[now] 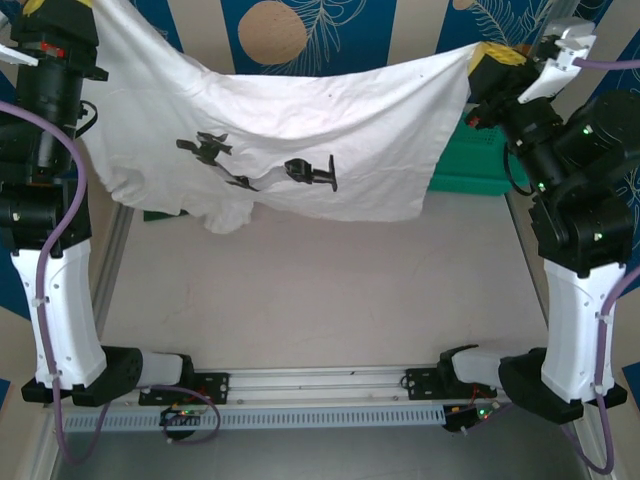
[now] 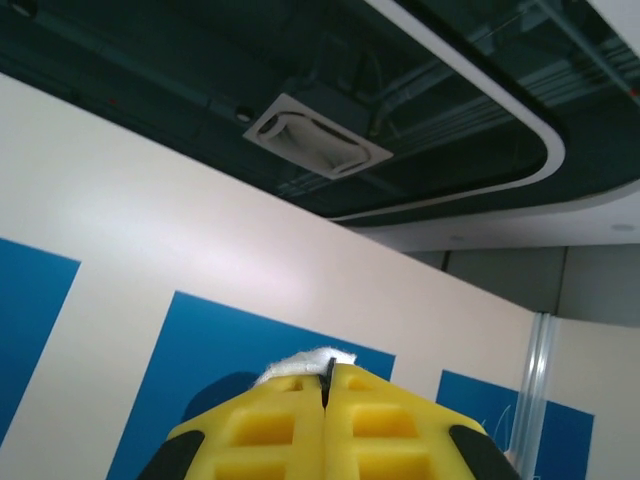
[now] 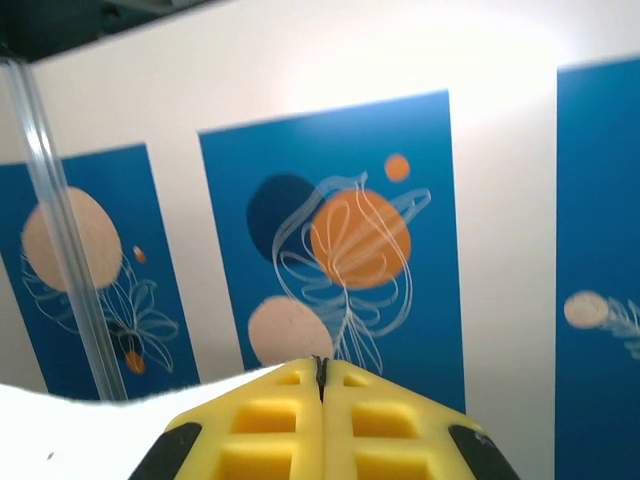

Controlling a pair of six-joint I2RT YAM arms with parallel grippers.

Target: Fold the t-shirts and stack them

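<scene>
1. White short-sleeved cotton-like t-shirt (image 1: 300, 130) with a small black print (image 1: 310, 172): hangs spread in the air over the far half of the table, from far-left corner to far-right corner. The top edge sags in the middle. The lower hem bunches left of centre, and whether it touches the surface cannot be told.
2. Cloth: thin, limp and matte, with soft creases running from each held corner. Its outline is irregular, not flat.
3. Left gripper (image 2: 328, 385): yellow ribbed pads pressed together on a tuft of the white fabric.
4. Right gripper (image 3: 320, 368): the same yellow pads, closed on the shirt's opposite corner.
5. Risk, slip: each pinch takes little cloth, so a sharp pull apart could tug a corner free and drop that side.
6. Risk, crumpling: lowering with the middle slack would likely lay the bunched hem down first and fold wrinkles in.
7. Risk, snag: the teal plastic mesh basket (image 1: 470, 170) sits at the far-right edge, just beside the hanging side, and a sideways swing could catch the fabric on it.
8. Pale, smooth, flat table (image 1: 330, 300): bare across its near half.
</scene>
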